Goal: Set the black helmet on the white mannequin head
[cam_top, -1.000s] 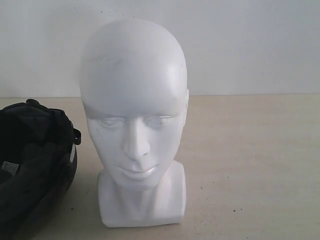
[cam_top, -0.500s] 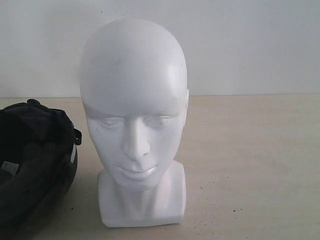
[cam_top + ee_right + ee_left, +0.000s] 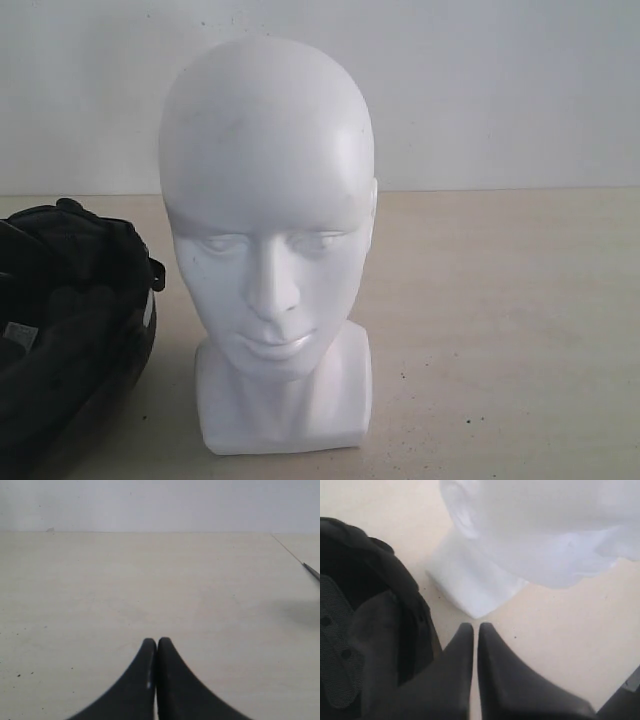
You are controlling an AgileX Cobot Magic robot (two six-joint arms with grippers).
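Observation:
The white mannequin head (image 3: 268,240) stands upright on its blocky neck base in the middle of the table, facing the exterior camera. The black helmet (image 3: 70,320) lies to its left with its padded lining showing; its visor is hidden. A dark part of my left gripper or its arm shows in the exterior view, at the left edge over the helmet. In the left wrist view my left gripper (image 3: 475,628) hangs shut and empty over the table, between the helmet (image 3: 365,620) and the head's neck base (image 3: 470,582). My right gripper (image 3: 157,642) is shut with nothing in it, over bare tabletop away from both objects.
A pale beige table (image 3: 500,330) runs back to a white wall (image 3: 500,90). The right wrist view shows a thin dark line (image 3: 310,571) and a shadow at the table's far side.
The helmet's rim has shifted very slightly at the left edge. The mannequin head has not moved.

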